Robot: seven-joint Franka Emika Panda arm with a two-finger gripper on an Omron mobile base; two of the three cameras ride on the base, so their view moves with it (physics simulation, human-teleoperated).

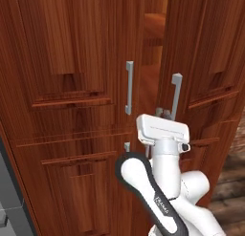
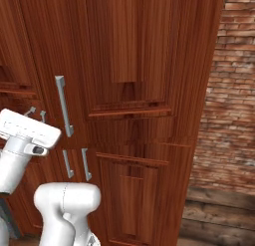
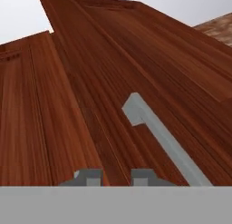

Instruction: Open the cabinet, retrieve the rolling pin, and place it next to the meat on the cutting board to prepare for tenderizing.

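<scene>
**Hand beside the right door's bar, cabinet part open**

The hand (image 1: 164, 114) sits partly open just left of the long silver handle (image 1: 175, 95) of the right-hand door (image 1: 210, 63). In the left base view its fingers are just left of the bar, clear of it; the hand view shows the two fingertips (image 3: 88, 177) partly apart with the bar running off toward 4 o'clock beside them. The bar is not pinched between the pads; it passes outside the fingers, to their right.

That door already stands ajar. At 12 o'clock from the hand a gap shows between it and the left door (image 1: 72, 63), with a plain wooden shelf (image 1: 155, 22) visible inside. The left door stays flush, its own handle (image 1: 128, 87) at 10 o'clock from the hand, untouched.

The cabinet (image 2: 149, 65) rises beside a brick wall (image 2: 234, 90) at 3 o'clock in the right base view. The rolling pin presumably lies inside, hidden; the opening step seems only partly done.
</scene>
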